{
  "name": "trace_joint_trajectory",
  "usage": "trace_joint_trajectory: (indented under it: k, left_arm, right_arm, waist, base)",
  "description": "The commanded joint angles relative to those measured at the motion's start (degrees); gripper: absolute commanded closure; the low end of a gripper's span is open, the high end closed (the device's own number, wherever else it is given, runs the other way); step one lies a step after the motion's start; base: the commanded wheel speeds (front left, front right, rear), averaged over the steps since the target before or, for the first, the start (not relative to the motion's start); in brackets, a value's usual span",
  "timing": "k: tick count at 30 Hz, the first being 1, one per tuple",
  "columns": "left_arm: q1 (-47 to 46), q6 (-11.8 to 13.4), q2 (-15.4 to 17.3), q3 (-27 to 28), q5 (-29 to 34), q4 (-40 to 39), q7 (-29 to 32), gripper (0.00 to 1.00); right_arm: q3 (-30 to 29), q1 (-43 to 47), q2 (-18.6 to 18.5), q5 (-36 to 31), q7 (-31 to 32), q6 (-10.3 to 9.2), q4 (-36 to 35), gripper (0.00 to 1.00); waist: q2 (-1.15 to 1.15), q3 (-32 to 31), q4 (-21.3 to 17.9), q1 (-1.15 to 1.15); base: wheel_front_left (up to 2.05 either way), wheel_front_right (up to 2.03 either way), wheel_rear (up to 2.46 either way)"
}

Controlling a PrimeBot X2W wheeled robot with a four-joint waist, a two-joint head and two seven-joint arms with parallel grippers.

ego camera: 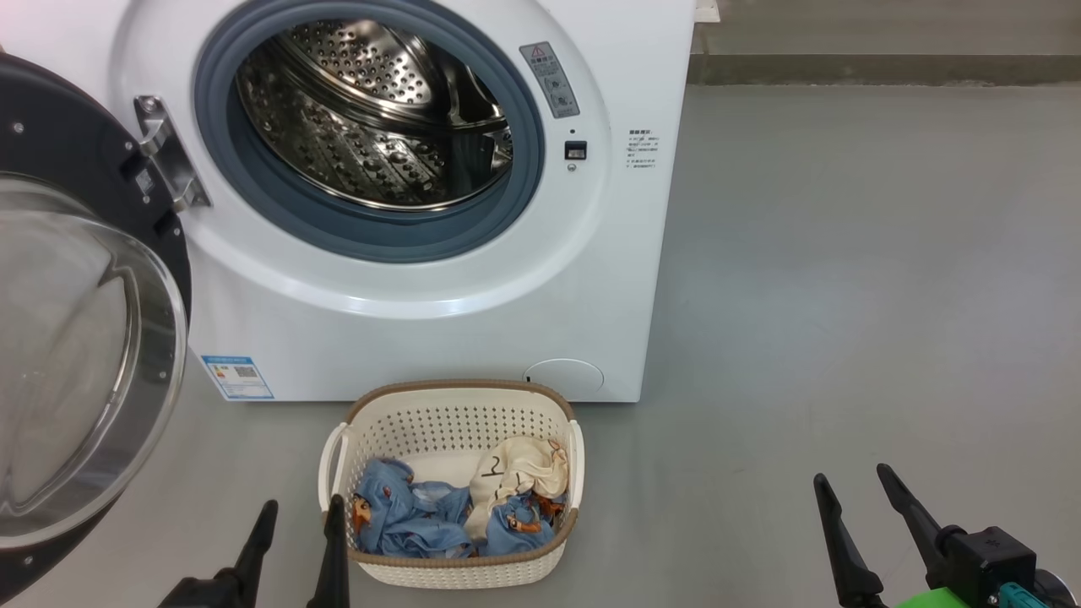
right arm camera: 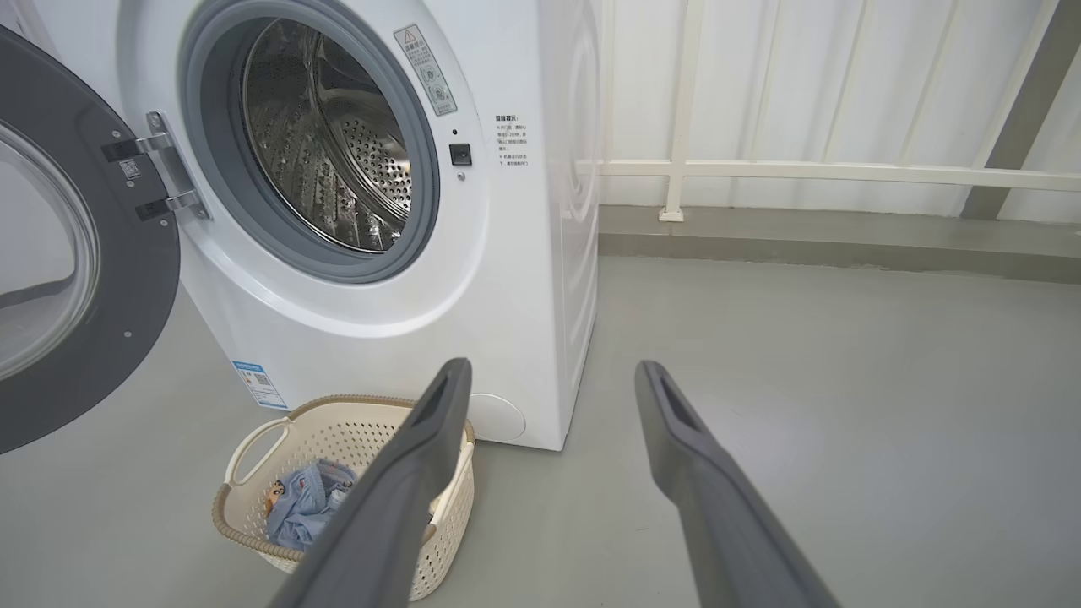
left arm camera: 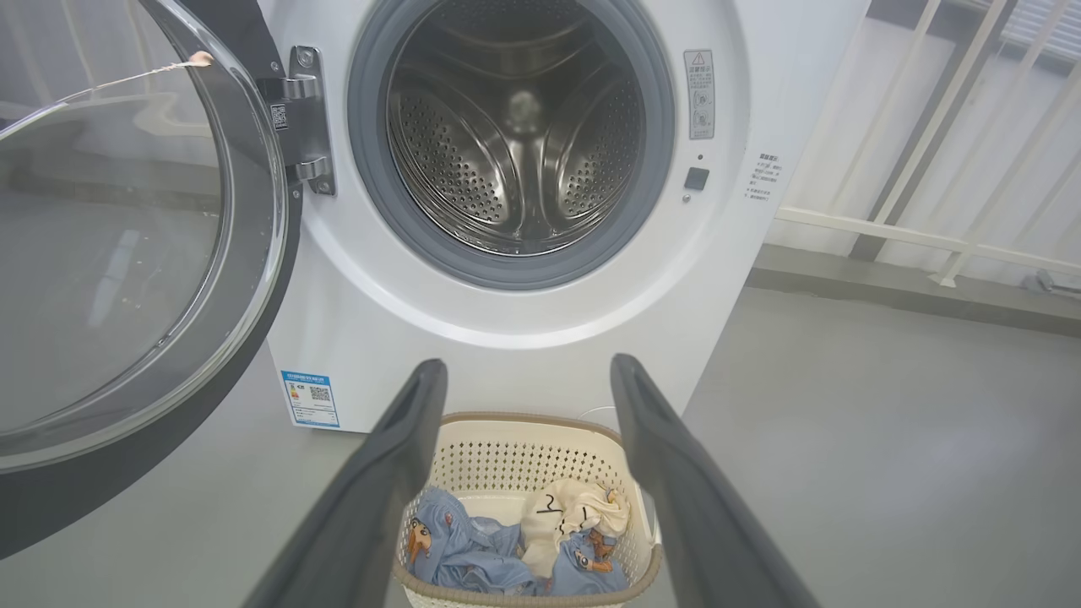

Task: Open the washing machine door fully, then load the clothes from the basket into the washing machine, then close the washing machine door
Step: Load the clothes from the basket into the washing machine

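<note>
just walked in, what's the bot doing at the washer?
Laundry loading, early on. The washing machine door is swung open to the left, and the drum looks empty. The clothes lie in the basket, on the floor in front of the washing machine. The left gripper hovers open by the basket's left side. The right gripper is open off to the right. Neither holds anything.

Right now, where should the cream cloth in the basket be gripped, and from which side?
Probably pinch its bunched top from straight above: the cream cloth lies heaped over the light blue garments against the basket's right wall, whose rim blocks any sideways approach. The open left gripper hangs nearest.
</note>
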Motion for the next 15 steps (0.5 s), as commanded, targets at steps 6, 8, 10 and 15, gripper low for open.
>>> trace_joint_trajectory:
  k: [6,8,10,15]
  left_arm:
    - [-1.0,0.2,0.2,2.1,1.0,-0.7,-0.8,0.00]
    - [-1.0,0.1,0.1,2.1,1.0,-0.6,-0.8,0.00]
    - [-1.0,0.1,0.1,2.1,1.1,-0.5,-0.8,0.00]
    - [-1.0,-0.2,0.1,2.0,1.3,-0.4,-0.8,0.00]
  right_arm:
    - [1.5,-1.3,-0.5,0.1,-0.6,0.09,-1.2,0.00]
    - [1.6,-1.3,-0.5,0.0,-0.5,0.09,-1.2,0.00]
    - [1.6,-1.3,-0.5,0.0,-0.5,0.09,-1.2,0.00]
    - [1.7,-1.3,-0.5,-0.1,-0.4,0.09,-1.2,0.00]
  waist:
    - [0.00,0.0,0.1,0.00]
    - [0.00,0.0,0.2,0.00]
    - [0.00,0.0,0.2,0.00]
    - [0.00,-0.1,0.3,0.00]
  base:
    - [0.00,0.00,0.00]
    - [0.00,0.00,0.00]
    - [0.00,0.00,0.00]
    - [0.00,0.00,0.00]
